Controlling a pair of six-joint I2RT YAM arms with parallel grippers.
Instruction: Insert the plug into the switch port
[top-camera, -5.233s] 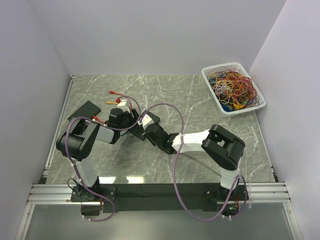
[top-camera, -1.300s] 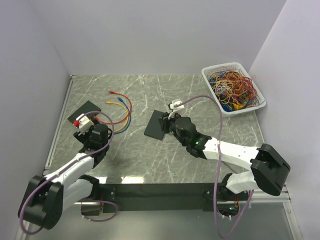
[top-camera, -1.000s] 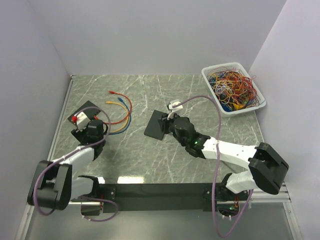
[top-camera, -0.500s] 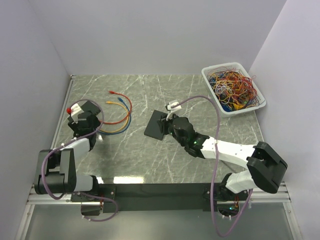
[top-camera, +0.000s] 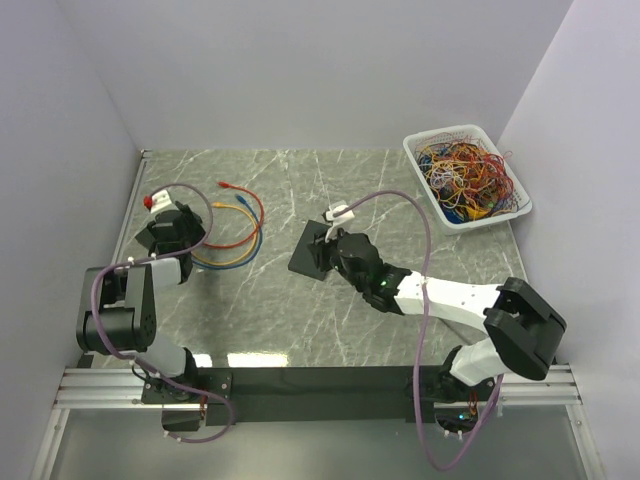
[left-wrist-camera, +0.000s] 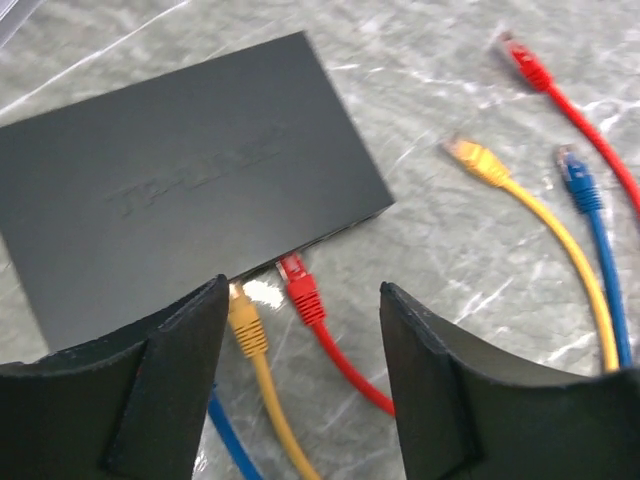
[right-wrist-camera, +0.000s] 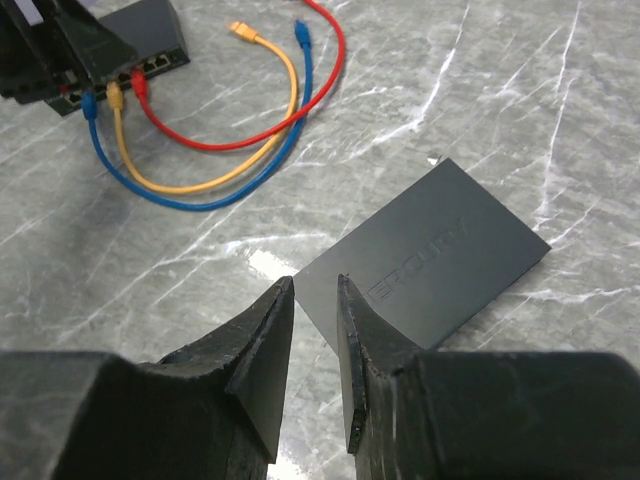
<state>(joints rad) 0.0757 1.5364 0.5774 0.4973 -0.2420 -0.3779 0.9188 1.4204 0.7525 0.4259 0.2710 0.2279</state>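
left hand (left-wrist-camera: 300, 305) swung farther left, above the switch (left-wrist-camera: 170, 170)

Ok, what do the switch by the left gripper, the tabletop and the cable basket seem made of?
Switch: matte black casing, plastic or painted metal; dull surface, embossed logo. Tabletop: polished grey-green marble look, white veins and glare; possibly laminate. Basket: white plastic, probably, given its thin perforated walls.
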